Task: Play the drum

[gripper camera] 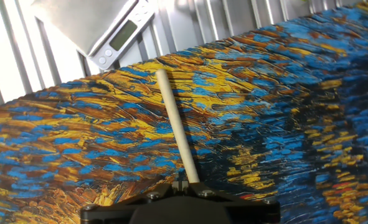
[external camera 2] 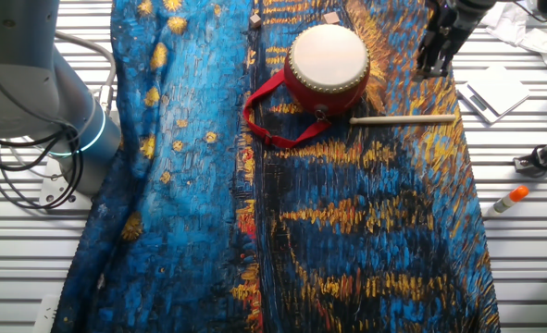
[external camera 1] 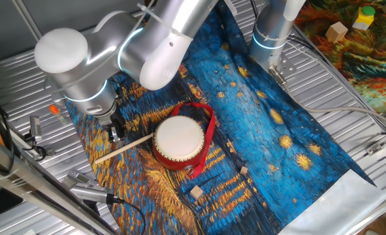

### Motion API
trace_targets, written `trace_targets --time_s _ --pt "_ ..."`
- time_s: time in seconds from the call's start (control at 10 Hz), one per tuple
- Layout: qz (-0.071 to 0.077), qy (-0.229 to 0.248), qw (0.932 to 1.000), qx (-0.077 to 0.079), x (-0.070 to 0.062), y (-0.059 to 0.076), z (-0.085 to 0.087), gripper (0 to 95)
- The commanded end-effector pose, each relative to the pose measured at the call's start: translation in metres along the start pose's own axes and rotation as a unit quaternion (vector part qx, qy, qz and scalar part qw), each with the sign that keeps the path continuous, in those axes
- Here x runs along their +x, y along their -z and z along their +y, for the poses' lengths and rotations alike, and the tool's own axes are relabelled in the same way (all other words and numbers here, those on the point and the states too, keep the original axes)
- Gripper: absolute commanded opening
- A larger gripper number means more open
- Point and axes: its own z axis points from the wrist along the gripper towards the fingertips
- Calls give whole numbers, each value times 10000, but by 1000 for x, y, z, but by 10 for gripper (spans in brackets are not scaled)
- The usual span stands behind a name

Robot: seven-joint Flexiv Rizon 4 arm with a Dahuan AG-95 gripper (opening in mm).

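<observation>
The drum [external camera 1: 178, 140] has a cream skin, a red body and a red strap, and stands on the blue-and-yellow painted cloth; it also shows in the other fixed view [external camera 2: 327, 57]. A thin pale wooden stick [external camera 1: 124, 148] lies flat on the cloth with one end against the drum; it also shows in the other fixed view [external camera 2: 403, 118] and in the hand view [gripper camera: 174, 124]. My gripper [external camera 1: 117, 134] hangs well above the cloth beside the stick's middle, apart from it [external camera 2: 432, 69]. In the hand view the gripper [gripper camera: 180, 185] has its fingers together and empty. The drum is out of the hand view.
A small white scale [external camera 2: 495, 88] lies on the metal table beside the cloth and shows in the hand view [gripper camera: 118, 37]. Small wooden blocks [external camera 1: 196, 192] lie near the drum. An orange-capped marker [external camera 2: 506, 199] lies off the cloth. A second arm's base [external camera 1: 271, 32] stands at the cloth's edge.
</observation>
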Motion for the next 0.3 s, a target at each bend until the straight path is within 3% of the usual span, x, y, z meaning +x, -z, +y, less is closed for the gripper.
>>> trace_targets --time_s 0.1,0.3 --pt "4 -2 10000 -1 -1 0 0 0" --pt "2 28 10000 8 -1 0 0 0"
